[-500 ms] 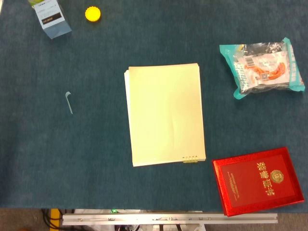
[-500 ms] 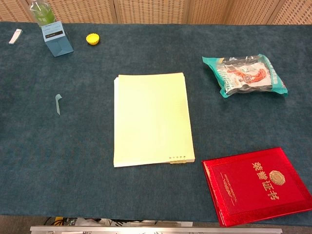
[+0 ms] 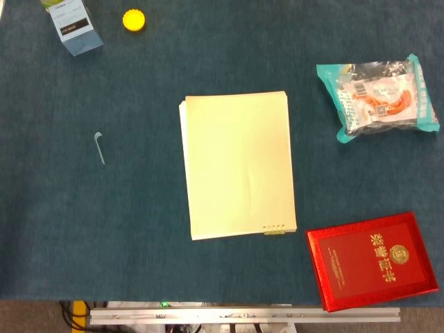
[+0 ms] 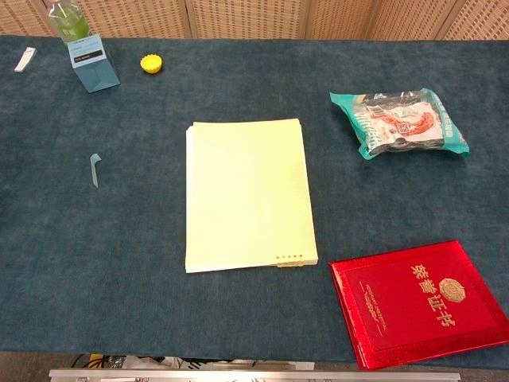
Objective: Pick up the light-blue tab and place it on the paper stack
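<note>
Nearest the robot, a red certificate folder (image 4: 419,301) is lying at the table's front right corner, gold Chinese characters and a round emblem stamped on its cover; the characters are too small for me to read with confidence. The pale-yellow paper stack (image 4: 248,195) is sitting mid-table on the blue cloth (image 4: 119,263), a small strip showing at its near right corner. Well apart to its left, the light-blue tab (image 4: 95,169) is lying flat and alone on the cloth, untouched. Farther back right, a teal snack packet (image 4: 398,122) is resting, its print unreadable. At the far left, a blue carton (image 4: 94,64) with a dark label, a yellow bottle cap (image 4: 152,63) and a green bottle (image 4: 70,20) behind are standing. Neither hand is showing in either view, so their state is unknown. Risk, as I judge it: the tab is thin and flat, so fingers may be sliding over it or dragging the cloth.
</note>
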Motion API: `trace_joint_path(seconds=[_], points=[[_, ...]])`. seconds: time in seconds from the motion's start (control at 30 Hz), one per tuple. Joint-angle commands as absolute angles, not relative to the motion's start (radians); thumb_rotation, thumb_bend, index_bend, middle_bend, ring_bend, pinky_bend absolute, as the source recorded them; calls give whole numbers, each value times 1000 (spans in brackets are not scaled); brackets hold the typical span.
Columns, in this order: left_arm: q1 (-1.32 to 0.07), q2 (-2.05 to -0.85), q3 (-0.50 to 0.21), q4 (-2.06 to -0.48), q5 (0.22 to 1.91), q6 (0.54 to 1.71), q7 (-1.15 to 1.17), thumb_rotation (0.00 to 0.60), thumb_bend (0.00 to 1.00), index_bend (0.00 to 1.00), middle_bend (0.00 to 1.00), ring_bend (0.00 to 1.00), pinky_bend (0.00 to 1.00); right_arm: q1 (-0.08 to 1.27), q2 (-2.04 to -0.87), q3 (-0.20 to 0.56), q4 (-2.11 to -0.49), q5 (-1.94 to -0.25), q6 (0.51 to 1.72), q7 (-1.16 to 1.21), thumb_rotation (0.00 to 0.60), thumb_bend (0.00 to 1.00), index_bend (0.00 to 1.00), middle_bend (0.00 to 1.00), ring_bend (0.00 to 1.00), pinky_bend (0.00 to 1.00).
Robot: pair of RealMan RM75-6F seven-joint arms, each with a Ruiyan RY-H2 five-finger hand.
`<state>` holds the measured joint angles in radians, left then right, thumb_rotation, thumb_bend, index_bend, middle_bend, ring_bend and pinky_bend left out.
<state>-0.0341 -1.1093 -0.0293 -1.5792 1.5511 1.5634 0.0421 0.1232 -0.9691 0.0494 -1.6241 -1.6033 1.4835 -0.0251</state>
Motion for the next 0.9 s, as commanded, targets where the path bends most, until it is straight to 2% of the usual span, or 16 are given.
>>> trace_joint_path(seconds=[0.03,0.2,0.37,0.57,0.83,0.9], points=[[-48,-1103,-26,-1584,1560,1544,39,600,338,95,455,465,480,133,-962,60,-1633,-1596,1477,-33,600,127,164,380,326,463],[-91,-1086,-23,-1586,1600,1499,28,600,339,122,469,475,530,150,-950,71,-1653,-1591,1460,-49,600,127,164,380,326,463],[-147,-1069,-20,-1578,1645,1443,9,600,338,201,513,512,616,160,-948,74,-1663,-1584,1444,-63,600,127,164,380,326,463],[-221,-1063,-17,-1545,1682,1365,-44,600,338,249,606,642,710,161,-950,71,-1667,-1575,1435,-72,600,127,164,380,326,463],[-331,-1079,-4,-1460,1724,1249,-160,600,339,295,849,853,766,160,-952,66,-1670,-1568,1429,-76,600,127,164,380,326,463],[-352,-1085,1,-1436,1735,1230,-179,600,339,296,875,874,775,160,-952,66,-1670,-1567,1429,-76,600,127,164,380,326,463]])
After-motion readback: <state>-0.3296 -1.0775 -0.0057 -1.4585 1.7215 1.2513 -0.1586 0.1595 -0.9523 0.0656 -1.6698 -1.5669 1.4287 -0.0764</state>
